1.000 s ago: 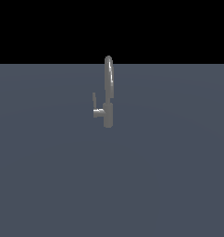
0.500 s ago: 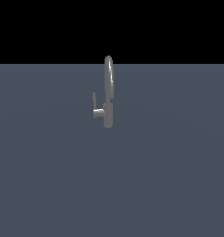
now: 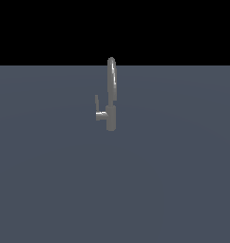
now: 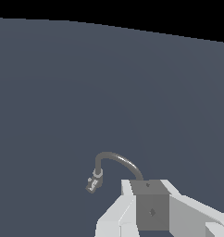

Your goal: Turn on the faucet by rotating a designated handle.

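I cannot tell how the jaws stand. In the wrist view only a part of the white and grey robot gripper is seen: a dark grey block between pale, angular housing pieces. The fingertips themselves are not clear, so the picture does not show whether they are apart or together. Nothing is visibly held there.

Just beside this grey block, and partly hidden behind it, is the small grey metallic faucet with the tall arched spout. Its thin curved tube runs out from behind the block and bends over to a small, lighter end piece. At this size I cannot say for sure which part of the faucet this end piece is. I also cannot tell whether the gripper touches the tube or is only in front of it.

In the exterior view the gripper and the arm are not seen. The faucet stands upright a little above the centre of the frame, just left of the middle. Its arch rises a little over the line where the floor meets the black background in the upper part of the frame. The thin grey L-shaped lever handle comes out on a short horizontal stub from the body toward the exterior view's left, and its rod points upward. It is much shorter than the spout.

The plain blue-grey floor fills the rest of both pictures.
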Motion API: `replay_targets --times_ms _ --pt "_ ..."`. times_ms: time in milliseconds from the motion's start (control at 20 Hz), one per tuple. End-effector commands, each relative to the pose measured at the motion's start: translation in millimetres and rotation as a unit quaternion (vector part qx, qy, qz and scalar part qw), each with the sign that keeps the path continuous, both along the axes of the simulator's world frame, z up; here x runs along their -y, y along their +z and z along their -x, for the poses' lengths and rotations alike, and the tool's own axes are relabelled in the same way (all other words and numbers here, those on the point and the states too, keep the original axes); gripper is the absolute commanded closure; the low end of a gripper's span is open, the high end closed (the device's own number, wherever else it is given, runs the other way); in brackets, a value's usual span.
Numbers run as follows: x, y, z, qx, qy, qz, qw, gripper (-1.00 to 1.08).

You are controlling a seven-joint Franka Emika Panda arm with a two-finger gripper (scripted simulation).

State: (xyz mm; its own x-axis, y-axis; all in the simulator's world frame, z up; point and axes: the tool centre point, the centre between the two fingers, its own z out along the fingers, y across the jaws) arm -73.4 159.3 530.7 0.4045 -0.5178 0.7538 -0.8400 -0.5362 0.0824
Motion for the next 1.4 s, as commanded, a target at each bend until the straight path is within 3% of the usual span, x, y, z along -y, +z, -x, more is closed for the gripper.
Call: replay_targets --times_ms 0,400,800,1350 --pt "-4 -18 -19 0.012 -0.018 0.003 0.9998 1.08" --pt "-2 -94 -80 0.039 -0.072 0.008 0.9966 1.08" --pt "19 -189 -132 0.053 -0.131 -0.003 0.9899 1.08" --pt "64 -320 -171 0.059 -0.213 -0.038 0.9744 1.08"
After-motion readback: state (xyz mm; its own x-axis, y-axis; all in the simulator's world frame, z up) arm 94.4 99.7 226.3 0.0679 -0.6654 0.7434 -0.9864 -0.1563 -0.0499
